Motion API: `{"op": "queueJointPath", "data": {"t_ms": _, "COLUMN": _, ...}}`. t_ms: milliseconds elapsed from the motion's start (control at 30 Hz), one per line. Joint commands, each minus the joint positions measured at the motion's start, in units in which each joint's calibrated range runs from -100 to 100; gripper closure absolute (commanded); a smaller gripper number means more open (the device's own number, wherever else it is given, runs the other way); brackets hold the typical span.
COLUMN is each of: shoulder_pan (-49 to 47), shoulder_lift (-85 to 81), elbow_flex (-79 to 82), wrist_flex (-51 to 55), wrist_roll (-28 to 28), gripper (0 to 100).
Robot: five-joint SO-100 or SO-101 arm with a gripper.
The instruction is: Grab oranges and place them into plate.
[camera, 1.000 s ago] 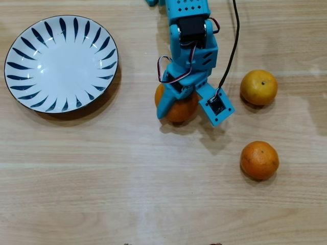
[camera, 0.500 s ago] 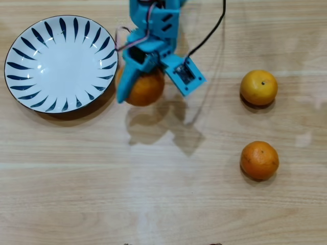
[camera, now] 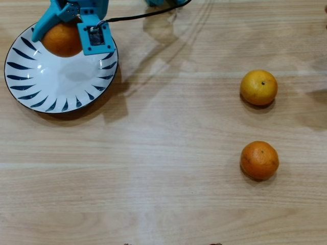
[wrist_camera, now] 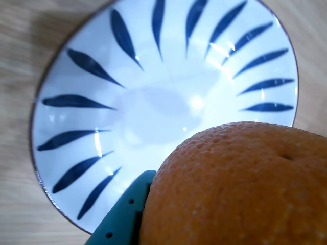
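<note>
**Large orange held over the plate**

Pinched between the two blue fingers of the gripper [camera: 61, 38]: the larger deep orange fruit [camera: 61, 39], poised above the upper part of the plate [camera: 30, 84] in the overhead view. Round, so no long axis to speak of; in the wrist view a small dimple on the large orange [wrist_camera: 240, 189] faces up and to the right, toward the camera. One perforated blue finger [wrist_camera: 120, 217] pressed against its left side there — the other finger out of sight in that view.

Inside the plate [wrist_camera: 102, 117]: bare glossy white, ringed by dark blue petal strokes, with a soft shadow near the centre. Contact between fruit and plate not discernible.

Well apart on the wooden table [camera: 168, 153], at the right of the overhead view: the smaller yellow-orange fruit [camera: 258, 87], dark stem dot facing up, and nearer the bottom edge the smaller deep orange one [camera: 259, 160] — both resting on the wood, not touching each other.
</note>
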Motion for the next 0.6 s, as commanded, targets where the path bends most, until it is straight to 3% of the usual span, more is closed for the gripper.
{"op": "queueJointPath", "data": {"t_ms": 0, "shoulder_pan": 3.5, "shoulder_lift": -3.9, "elbow_flex": 2.7, "wrist_flex": -6.5, "wrist_roll": 0.1, "gripper": 59}}
{"op": "queueJointPath", "data": {"t_ms": 333, "shoulder_pan": 5.3, "shoulder_lift": -4.5, "elbow_flex": 13.8, "wrist_flex": -15.5, "wrist_roll": 0.0, "gripper": 56}}
{"op": "queueJointPath", "data": {"t_ms": 567, "shoulder_pan": 5.0, "shoulder_lift": -4.1, "elbow_flex": 13.9, "wrist_flex": -14.9, "wrist_roll": 0.0, "gripper": 34}}
